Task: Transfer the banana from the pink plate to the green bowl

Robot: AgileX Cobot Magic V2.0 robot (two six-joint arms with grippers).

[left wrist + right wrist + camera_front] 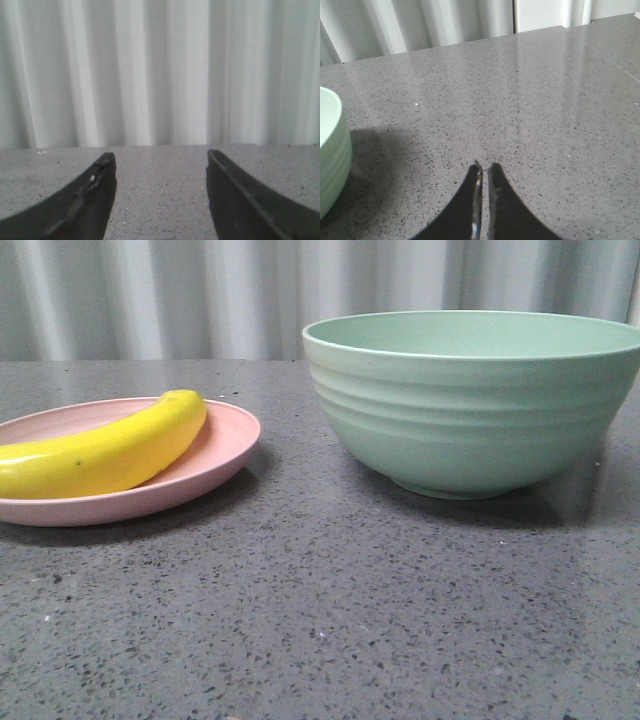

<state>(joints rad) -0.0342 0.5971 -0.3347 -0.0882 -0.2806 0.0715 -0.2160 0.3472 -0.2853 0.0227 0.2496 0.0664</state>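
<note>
The yellow banana (105,450) lies on the pink plate (225,445) at the left of the front view. The green bowl (475,400) stands at the right, upright; only a little of its inside is visible. Part of the bowl's ridged side shows in the right wrist view (331,150). My left gripper (160,160) is open and empty over bare grey counter, facing the curtain. My right gripper (485,167) is shut and empty, low over the counter to the right of the bowl. Neither gripper shows in the front view.
The speckled grey counter (330,610) runs to a pale pleated curtain (200,295) at the back. A seam crosses the counter at the far right in the right wrist view (610,55).
</note>
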